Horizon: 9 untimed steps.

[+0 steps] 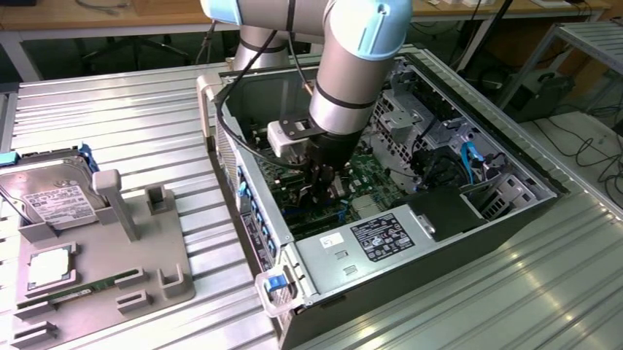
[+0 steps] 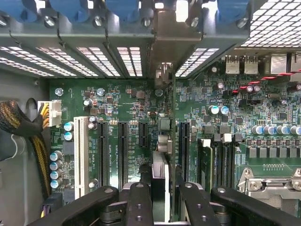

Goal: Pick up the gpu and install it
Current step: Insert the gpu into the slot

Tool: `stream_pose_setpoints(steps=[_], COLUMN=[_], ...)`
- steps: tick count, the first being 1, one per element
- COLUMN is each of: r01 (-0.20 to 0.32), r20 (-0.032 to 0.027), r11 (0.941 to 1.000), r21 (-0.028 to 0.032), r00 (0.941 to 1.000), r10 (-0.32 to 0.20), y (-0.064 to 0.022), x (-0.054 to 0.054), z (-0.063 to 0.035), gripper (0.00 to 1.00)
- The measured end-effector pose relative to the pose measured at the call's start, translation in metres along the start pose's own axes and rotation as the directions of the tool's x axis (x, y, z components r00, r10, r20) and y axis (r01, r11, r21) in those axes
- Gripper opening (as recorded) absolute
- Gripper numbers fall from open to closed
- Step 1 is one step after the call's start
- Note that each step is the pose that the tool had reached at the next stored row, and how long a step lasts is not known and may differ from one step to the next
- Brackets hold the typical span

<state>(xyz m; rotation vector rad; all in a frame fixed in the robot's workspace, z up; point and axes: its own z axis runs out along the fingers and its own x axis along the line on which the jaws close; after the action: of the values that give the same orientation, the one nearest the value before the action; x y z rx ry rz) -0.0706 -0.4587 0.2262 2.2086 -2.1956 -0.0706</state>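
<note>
**Claw holds the gpu edge-on over the motherboard**

The arm reaches down into the open computer case [image 1: 409, 219], and the claw [image 1: 326, 191] is deep among the boards. In the wrist view the claw [image 2: 160, 193] has its 2 black fingers [image 2: 138, 202] partly closed on the gpu [image 2: 162, 165], which sits between them, seen thin and edge-on, its metal bracket end reaching toward the rear slot openings of the case. Directly below the claw lies the green motherboard [image 2: 127, 103]. Black expansion slots [image 2: 123, 150] run parallel to the card on either side of it, and 1 white slot [image 2: 81, 155] stands farther out to the side. Whether the card's edge is already touching a slot cannot be told.

Well away from the claw, outside the case, a grey fixture tray [image 1: 117, 240] rests on the metal table [image 1: 146, 117], with a hard drive [image 1: 49, 193] on it.
</note>
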Motion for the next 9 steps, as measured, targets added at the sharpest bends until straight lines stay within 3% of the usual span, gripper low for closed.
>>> stream_pose_setpoints(steps=[3,4,5,6,9], r01=[0.000,0.000,0.000,0.000,0.000], r20=[0.0000,0.0055,0.0015,0.0005,0.0001], r11=[1.0000,1.0000,1.0000,1.0000,1.0000], r21=[-0.0001,0.0024,0.0006,0.0003,0.0023], r00=[1.0000,1.0000,1.0000,1.0000,1.0000], r10=[0.000,0.000,0.000,0.000,0.000], y=[0.0000,-0.0003,-0.0001,0.0001,0.0010], x=[0.000,-0.001,0.000,0.000,0.000], z=[0.0000,0.0022,0.0007,-0.0005,-0.0214], gripper=[0.27,0.28,0.28,0.35,0.35])
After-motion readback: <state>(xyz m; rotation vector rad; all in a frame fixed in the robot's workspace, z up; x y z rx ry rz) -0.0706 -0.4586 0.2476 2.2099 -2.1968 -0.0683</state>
